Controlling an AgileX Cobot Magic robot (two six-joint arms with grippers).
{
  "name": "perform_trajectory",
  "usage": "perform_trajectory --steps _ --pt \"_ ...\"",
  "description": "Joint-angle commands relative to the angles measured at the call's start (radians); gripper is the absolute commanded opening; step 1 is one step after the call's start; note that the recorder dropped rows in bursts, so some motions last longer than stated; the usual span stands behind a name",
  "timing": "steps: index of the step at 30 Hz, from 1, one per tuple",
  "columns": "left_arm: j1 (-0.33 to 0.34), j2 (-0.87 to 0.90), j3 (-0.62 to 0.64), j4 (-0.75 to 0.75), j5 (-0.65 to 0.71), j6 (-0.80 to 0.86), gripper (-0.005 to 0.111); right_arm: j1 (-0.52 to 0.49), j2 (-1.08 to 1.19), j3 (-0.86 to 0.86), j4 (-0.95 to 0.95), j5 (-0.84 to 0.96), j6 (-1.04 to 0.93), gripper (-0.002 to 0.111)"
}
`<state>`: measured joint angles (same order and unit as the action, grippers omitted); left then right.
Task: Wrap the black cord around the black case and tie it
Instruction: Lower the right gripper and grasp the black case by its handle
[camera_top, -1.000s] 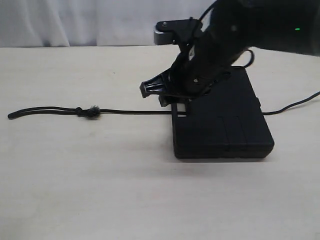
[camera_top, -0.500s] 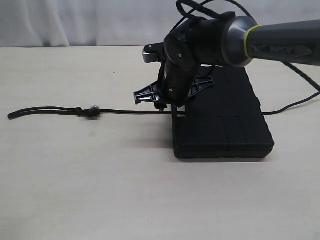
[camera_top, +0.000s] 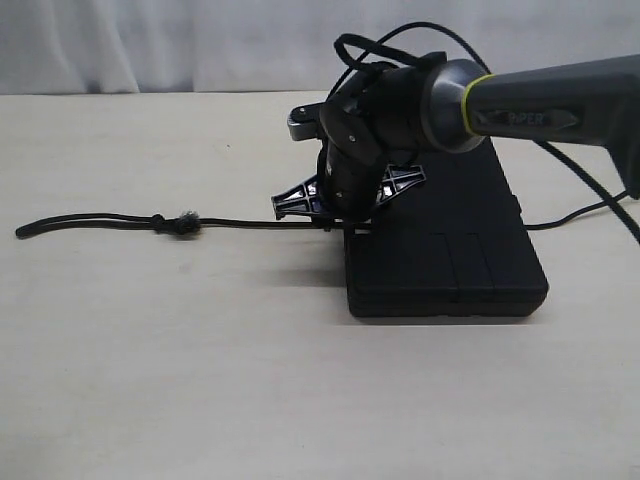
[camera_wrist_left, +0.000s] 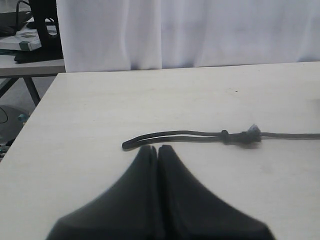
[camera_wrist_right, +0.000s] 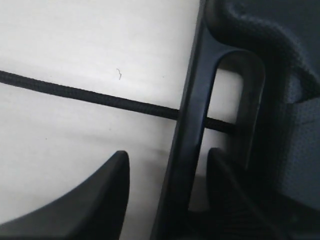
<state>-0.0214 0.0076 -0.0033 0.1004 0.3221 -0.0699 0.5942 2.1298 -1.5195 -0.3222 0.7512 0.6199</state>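
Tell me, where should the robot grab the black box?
By the handle bar on the black case's edge where the black cord enters, coming from above. The case lies flat, and the slot beside the bar lets one gripper finger go inside, one outside. The open right gripper sits astride it.

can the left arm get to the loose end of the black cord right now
Probably yes: the black cord has its loose end on the table just beyond the left gripper, with nothing between them. The jaws are shut, though, so they would have to open first.
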Motion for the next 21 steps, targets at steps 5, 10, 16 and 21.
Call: perform_trajectory --steps 5,10,16,21 --pt "0.003 -0.008 0.003 -0.007 -0.013 -0.003 0.000 -0.001 0.008 -0.004 -0.037 -0.019 0.004 0.046" --pt "0.003 -0.008 0.003 -0.007 -0.013 -0.003 0.000 -0.001 0.031 -0.004 -0.037 -0.020 0.009 0.046" --pt "0.003 -0.008 0.003 -0.007 -0.013 -0.003 0.000 -0.001 0.040 -0.004 -0.038 -0.020 0.009 0.046" --pt "0.003 -0.008 0.003 -0.007 -0.013 -0.003 0.000 -0.001 0.021 -0.004 -0.062 -0.022 0.005 0.046"
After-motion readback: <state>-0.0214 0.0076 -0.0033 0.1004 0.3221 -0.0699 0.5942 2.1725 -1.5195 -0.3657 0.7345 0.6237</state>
